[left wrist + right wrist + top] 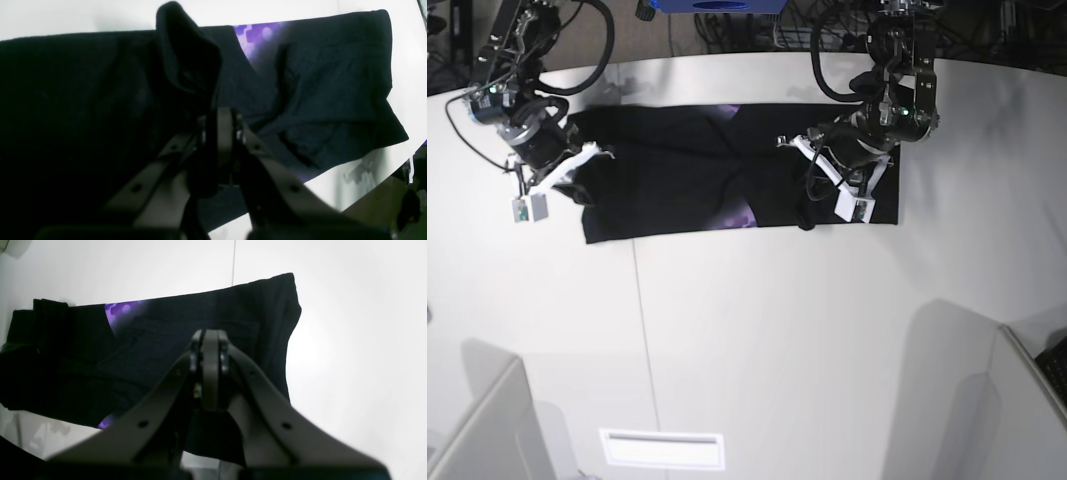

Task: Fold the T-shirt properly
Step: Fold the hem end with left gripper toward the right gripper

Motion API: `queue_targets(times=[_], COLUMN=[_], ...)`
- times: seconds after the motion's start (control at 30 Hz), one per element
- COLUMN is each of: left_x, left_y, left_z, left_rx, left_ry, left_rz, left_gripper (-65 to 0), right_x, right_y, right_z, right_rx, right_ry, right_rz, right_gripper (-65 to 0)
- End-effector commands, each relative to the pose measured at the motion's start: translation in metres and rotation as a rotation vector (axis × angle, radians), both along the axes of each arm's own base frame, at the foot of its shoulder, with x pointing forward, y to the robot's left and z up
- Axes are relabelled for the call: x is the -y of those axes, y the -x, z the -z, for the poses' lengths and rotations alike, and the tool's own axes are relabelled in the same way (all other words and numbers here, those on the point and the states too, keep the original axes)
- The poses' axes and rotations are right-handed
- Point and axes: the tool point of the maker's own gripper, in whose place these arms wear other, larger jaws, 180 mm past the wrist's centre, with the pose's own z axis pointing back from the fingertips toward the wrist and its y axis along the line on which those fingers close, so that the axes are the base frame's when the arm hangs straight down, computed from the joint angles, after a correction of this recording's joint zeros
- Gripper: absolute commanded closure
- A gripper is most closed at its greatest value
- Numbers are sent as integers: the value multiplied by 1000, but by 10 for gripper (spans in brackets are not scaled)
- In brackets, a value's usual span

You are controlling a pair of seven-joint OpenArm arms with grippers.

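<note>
Pinching a raised fold of the T-shirt (677,185) in my closed left claw (222,123), I see the shirt's long axis running across the desk (777,330) toward my right claw (210,350), closed and seemingly empty above the far end.

bare table (767,330) ahead (T-shirt (677,185) behind)

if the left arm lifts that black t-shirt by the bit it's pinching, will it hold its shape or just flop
It will probably flop: the T-shirt lies creased on the table, and the fold pinched in the left pincer already droops in a limp loop. It looks light, so one pinch should carry it. The free cloth would likely drag and undo its folds.
</note>
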Motion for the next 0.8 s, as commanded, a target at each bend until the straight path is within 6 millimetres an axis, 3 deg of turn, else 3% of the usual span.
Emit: queue_targets(times=[0.0, 0.2, 0.37, 0.47, 0.6, 0.7, 0.77], left_x=[3, 3, 30, 57, 89, 93, 84], left_y=[-6, -6, -3, -1, -4, -6, -9], left_z=[-9, -9, -13, -16, -26, -35, -48], left_rx=[33, 33, 43, 49, 81, 111, 152], left_ry=[22, 22, 41, 62, 82, 88, 83], left_rz=[1, 1, 84, 163, 265, 277, 256], left_gripper=[0, 0, -216, -285, -301, -298, -286], right_x=[2, 1, 1, 0, 0, 1, 1], right_y=[-6, -6, -6, -6, -6, -6, -5], right_z=[-12, -11, -11, -11, -11, -11, -11], right_rx=[52, 49, 49, 48, 48, 48, 46], right_ry=[1, -1, -2, -4, -4, -2, -2], right_rz=[-1, -1, -2, -2, -2, -1, -1], right_gripper=[0, 0, 0, 0, 0, 0, 0])
